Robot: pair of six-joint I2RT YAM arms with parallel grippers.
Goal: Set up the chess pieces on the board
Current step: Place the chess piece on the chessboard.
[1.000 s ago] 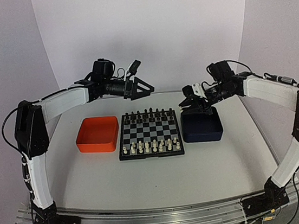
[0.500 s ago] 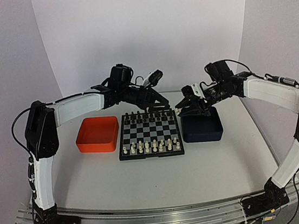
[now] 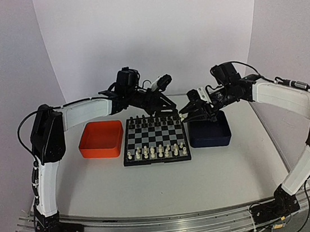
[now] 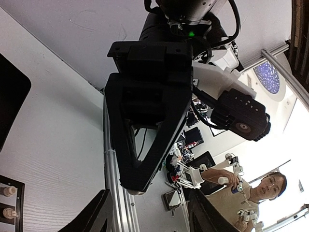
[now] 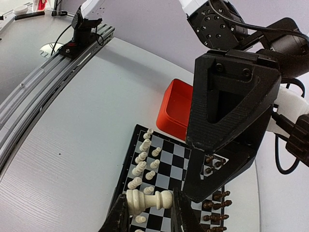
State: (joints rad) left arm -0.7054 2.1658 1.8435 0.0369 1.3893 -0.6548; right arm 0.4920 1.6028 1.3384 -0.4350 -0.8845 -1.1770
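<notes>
The board lies mid-table, with cream-white chess pieces along its near rows and black ones along the far rows. My right gripper is shut on a cream-white pawn, held sideways above the board. In the top view the right gripper hovers at the board's right edge. My left gripper hangs over the board's far edge. Its fingers stand apart with nothing between them. The left gripper faces the right arm's black gripper body.
An orange tray sits left of the board and a dark blue tray sits right of it. The two grippers are close together over the board's far right corner. An aluminium rail runs along the table's near edge.
The left arm swung right to the board's far edge, and its jaws narrowed. The right gripper moved left from over the blue tray toward the board, still holding the pawn.
</notes>
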